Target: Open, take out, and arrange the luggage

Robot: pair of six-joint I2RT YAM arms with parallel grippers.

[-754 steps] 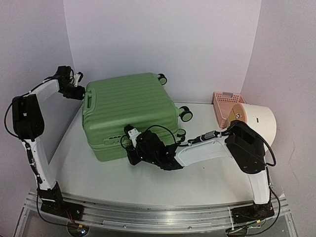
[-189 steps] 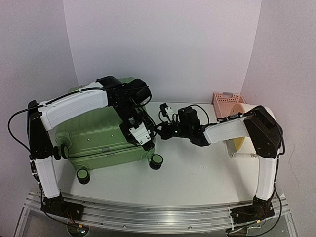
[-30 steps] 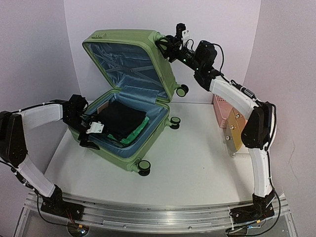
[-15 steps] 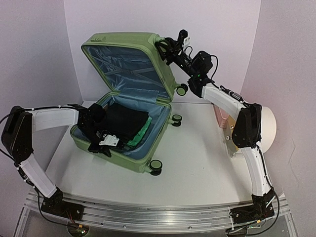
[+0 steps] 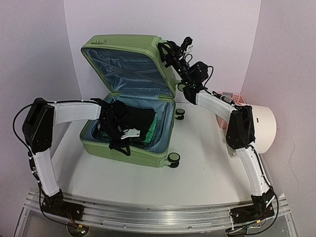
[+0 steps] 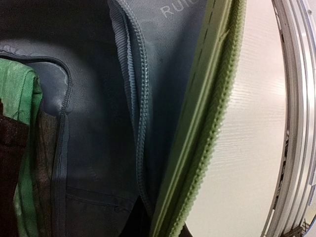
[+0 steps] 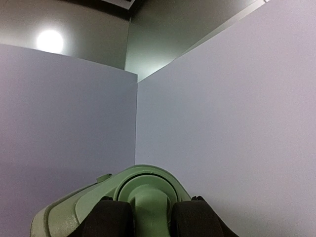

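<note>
The right gripper (image 5: 167,51) is at the top right corner of the luggage's (image 5: 132,152) raised lid. In the right wrist view its two dark fingers (image 7: 106,217) press against either side of a rounded light-green part of that corner, clamped on it. The left gripper (image 5: 122,139) grips the rim of the luggage's lower half at the front wall. Its wrist view shows the rim between its fingers, which are nearly closed. The luggage lies open on the table (image 5: 207,168), with black clothing (image 5: 136,117) and a green garment (image 5: 152,129) in its lower half. To its right stand a pink basket (image 5: 232,96) and a cream drum (image 5: 262,129).
</note>
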